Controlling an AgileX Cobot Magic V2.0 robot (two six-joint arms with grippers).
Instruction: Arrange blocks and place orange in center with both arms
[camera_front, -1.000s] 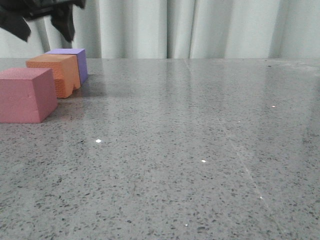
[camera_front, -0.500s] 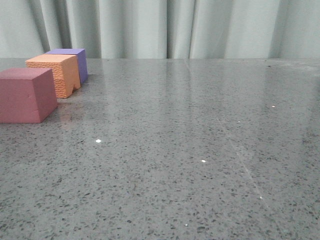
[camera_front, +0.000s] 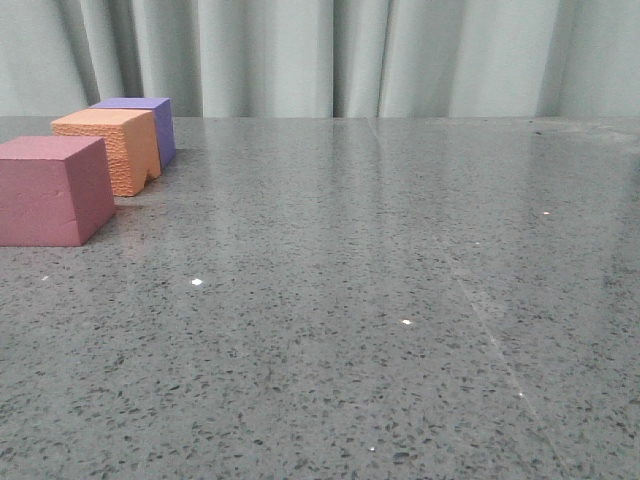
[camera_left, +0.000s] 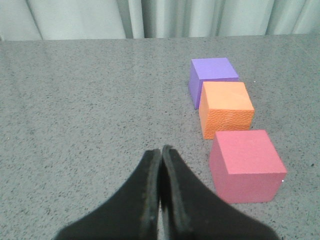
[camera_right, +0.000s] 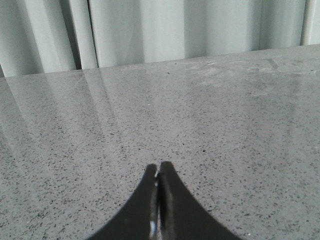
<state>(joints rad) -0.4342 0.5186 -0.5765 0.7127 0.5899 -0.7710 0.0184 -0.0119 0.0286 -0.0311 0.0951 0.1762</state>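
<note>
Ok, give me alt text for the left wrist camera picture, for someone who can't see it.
Three foam cubes sit in a row on a speckled grey table: a purple cube, an orange cube in the middle, and a pink cube. The black left gripper is shut and empty beside them, with pale curtains behind.

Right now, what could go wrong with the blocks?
The orange cube sits very close between the purple cube and the pink cube, perhaps touching, so a bump to one could shove the whole row crooked. The left gripper is shut and empty right beside the pink cube; a sideways swing might knock it. The row lies far left on the table, where the shut right gripper may not reach.
</note>
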